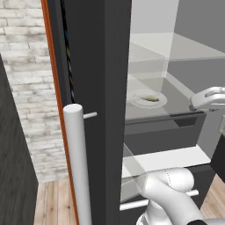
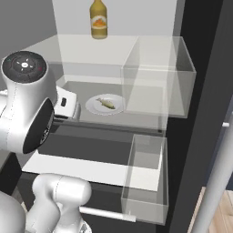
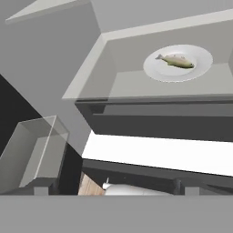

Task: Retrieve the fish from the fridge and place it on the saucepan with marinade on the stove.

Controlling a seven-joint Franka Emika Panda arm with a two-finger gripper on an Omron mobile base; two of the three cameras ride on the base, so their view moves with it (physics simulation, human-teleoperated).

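Note:
The fridge [image 1: 99, 61] stands open, its dark door with a long silver handle [image 1: 77, 162] close in front of me. On a middle shelf a small olive-green fish [image 2: 108, 103] lies on a round white plate [image 2: 93, 105]. The hand view finds the fish [image 3: 177, 60] up and to the right, some way ahead. My gripper [image 3: 113, 189] is open, its dark fingertips [image 3: 42, 187] far apart with nothing between them. The white hand [image 2: 67, 107] hovers just left of the plate, at the shelf's front. The saucepan and the stove are out of view.
An amber bottle [image 2: 98, 19] stands on the shelf above. Clear door bins [image 2: 157, 75] [image 2: 145, 179] hang at the right of the opening. A dark drawer front [image 3: 159, 123] and a white ledge [image 3: 154, 152] lie below the fish's shelf. Brick wall [image 1: 26, 88] at left.

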